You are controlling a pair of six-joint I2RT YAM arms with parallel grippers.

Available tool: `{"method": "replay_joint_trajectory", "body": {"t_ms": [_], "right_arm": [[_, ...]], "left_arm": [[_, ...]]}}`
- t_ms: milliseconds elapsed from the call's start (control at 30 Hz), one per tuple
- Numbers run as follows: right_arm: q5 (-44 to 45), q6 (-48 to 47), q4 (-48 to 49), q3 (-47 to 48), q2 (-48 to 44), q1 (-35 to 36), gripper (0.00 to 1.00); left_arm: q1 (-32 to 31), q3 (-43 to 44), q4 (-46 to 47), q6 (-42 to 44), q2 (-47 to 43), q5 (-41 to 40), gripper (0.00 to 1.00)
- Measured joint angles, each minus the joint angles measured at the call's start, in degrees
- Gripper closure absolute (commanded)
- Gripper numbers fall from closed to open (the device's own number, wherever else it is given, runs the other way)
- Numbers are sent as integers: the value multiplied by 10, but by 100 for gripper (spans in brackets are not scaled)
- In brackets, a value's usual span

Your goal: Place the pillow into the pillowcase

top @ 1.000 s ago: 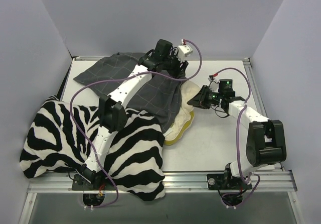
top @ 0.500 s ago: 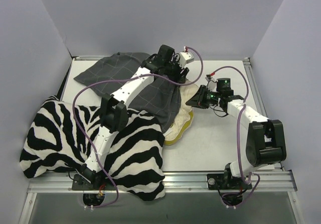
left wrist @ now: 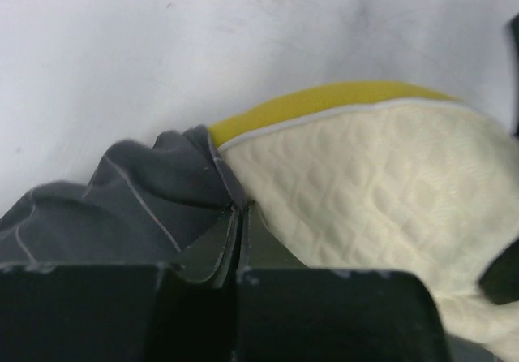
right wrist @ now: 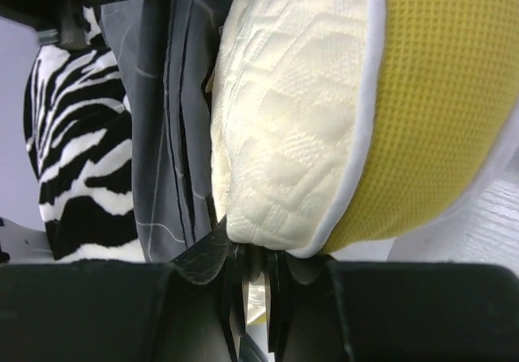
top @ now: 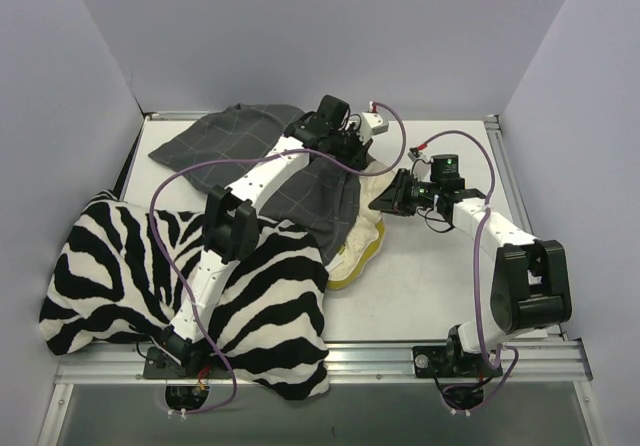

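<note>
Your left pincer point(left wrist: 237, 244) has just snapped closed on the pillowcase point(left wrist: 122, 200) hem, right beside the pillow point(left wrist: 365, 191). Your right pincer point(right wrist: 253, 273) stays clamped on the pillow's corner.

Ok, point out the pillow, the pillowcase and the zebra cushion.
pillow point(left wrist: 365, 191), left wrist view, quilted top face.
pillowcase point(top: 215, 141), top external view, far left part.
zebra cushion point(top: 100, 276), top external view, left half.

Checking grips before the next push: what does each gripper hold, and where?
The left gripper pinches the pillowcase at its edge, beside the pillow. The right gripper pinches the pillow at a corner.
</note>
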Motion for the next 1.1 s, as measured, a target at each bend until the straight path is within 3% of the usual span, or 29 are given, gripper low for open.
{"method": "replay_joint_trajectory", "body": {"t_ms": [200,367,467,500,533,600,633,867,1100], "right_arm": [[-18,34,15,26,28,10,100],[-39,45,14,30,30,9,100],[-48,46,4,27,26,-3,85],[-51,44,-6,27,24,-10,68],[-54,45,-18,27,22,-18,59],[-56,23,-50,27,10,-35,44],[-56,13,-71,27,2,-45,42],[-42,-56,-187,27,-63,-108,44],[-1,-70,-218,27,-30,-125,58]], "left_arm": [[-20,55,2,-36,2,88,100],[-31,40,15,-71,-1,134,100],[-30,7,30,-77,-10,152,100],[-30,-2,34,-77,-12,156,100],[-30,-6,37,-77,-14,159,100],[-30,-9,37,-80,-16,163,100],[-30,-9,37,-83,-16,166,100],[-33,-8,37,-93,-16,183,100],[-38,-8,36,-90,-16,185,100]]}}
